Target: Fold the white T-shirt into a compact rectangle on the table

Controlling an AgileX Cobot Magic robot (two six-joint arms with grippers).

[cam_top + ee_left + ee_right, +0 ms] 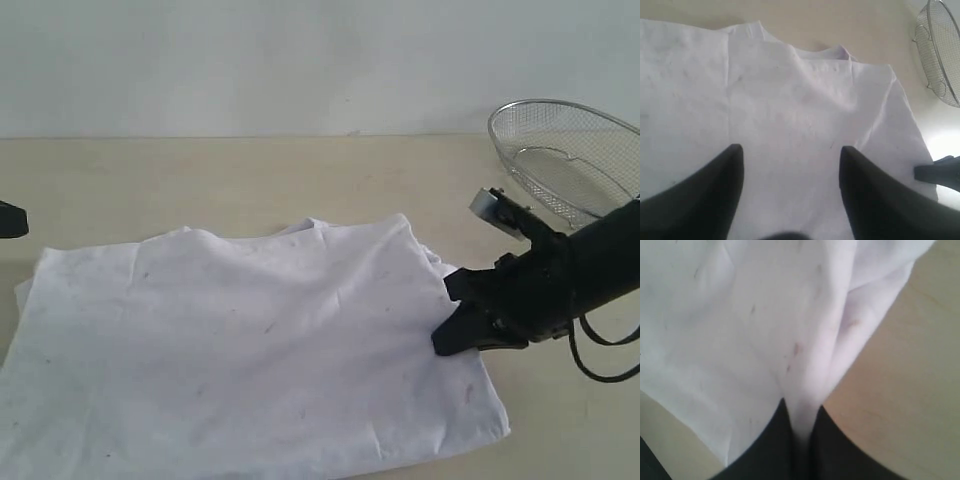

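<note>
On the table (200, 180), the white T-shirt (250, 350) lies spread (rumpled); at its three o'clock edge the right gripper (801, 432) pinches cloth, the left gripper (791, 149) over the shirt with jaws spread.

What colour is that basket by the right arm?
The basket is silver wire mesh, clearest in the exterior view.

The shirt (250, 340) ran off the exterior view's bottom edge, so its near hem went unseen. The basket (570, 160) was cut by the right edge. At the left edge only a dark sliver (10, 218) showed, too little to identify. Close up, the right gripper (801, 412) was blurred, and its fingers hid the cloth pinched between them.
</note>
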